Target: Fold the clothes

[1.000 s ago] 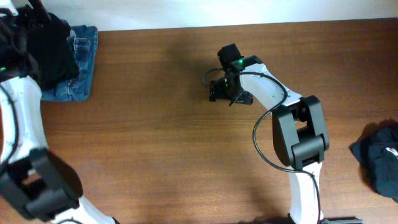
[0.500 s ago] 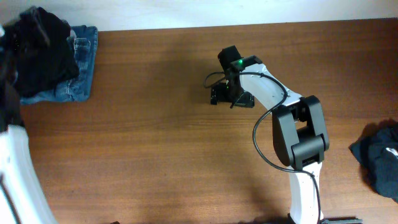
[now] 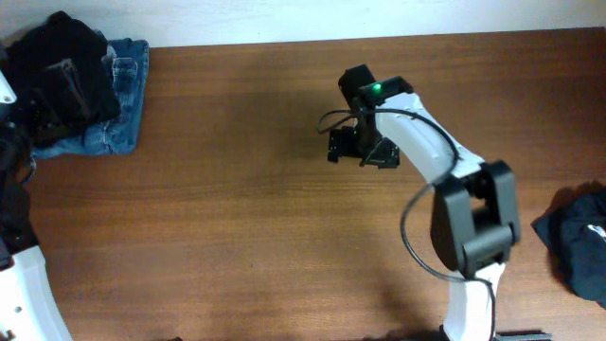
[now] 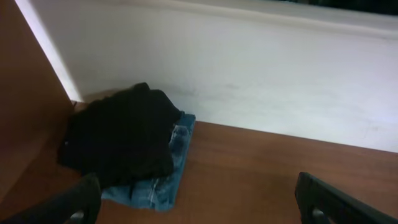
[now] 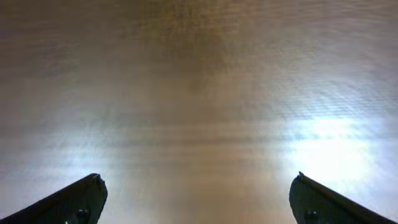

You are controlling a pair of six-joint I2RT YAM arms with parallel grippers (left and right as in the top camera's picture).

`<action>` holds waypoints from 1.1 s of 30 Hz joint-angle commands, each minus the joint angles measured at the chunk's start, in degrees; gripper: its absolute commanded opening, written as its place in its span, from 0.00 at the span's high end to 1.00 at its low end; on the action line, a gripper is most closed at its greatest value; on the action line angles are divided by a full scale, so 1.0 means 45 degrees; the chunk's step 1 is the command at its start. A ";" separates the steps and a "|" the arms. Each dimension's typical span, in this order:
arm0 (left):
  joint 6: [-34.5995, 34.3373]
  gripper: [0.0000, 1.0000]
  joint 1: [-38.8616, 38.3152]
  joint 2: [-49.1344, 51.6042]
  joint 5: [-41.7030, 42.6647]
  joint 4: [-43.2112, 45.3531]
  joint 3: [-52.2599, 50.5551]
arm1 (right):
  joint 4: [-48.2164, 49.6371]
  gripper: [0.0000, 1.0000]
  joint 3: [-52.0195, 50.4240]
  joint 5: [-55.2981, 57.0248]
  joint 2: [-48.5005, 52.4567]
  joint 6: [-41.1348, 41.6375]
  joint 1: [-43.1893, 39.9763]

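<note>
Hovering over the table [image 3: 237, 189] just past centre, the right tool [image 5: 196, 199] stood released, jaws wide, gripping nothing. Left tool [image 4: 199, 202] was likewise released, facing a black garment [image 4: 121, 140] heaped on blue jeans [image 4: 158, 190] at the table's 10 o'clock corner. A second dark garment [image 3: 576, 239] lay at 3 o'clock, at the table edge.

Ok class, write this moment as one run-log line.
left gripper: open, empty, facing black top on jeans | right gripper: open, empty, over bare table | dark garment: right table edge, untouched
</note>
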 commanded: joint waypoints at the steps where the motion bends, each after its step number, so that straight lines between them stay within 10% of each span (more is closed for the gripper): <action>1: 0.0102 0.01 -0.0015 0.0034 0.0141 -0.0223 -0.0034 | -0.0554 0.01 -0.0053 0.0933 -0.1919 0.0185 0.0233; 33: 0.0102 0.01 -0.0015 0.0034 0.0136 -0.1807 -0.0034 | -0.6751 0.01 -0.0063 0.2759 -0.9899 0.0151 0.0321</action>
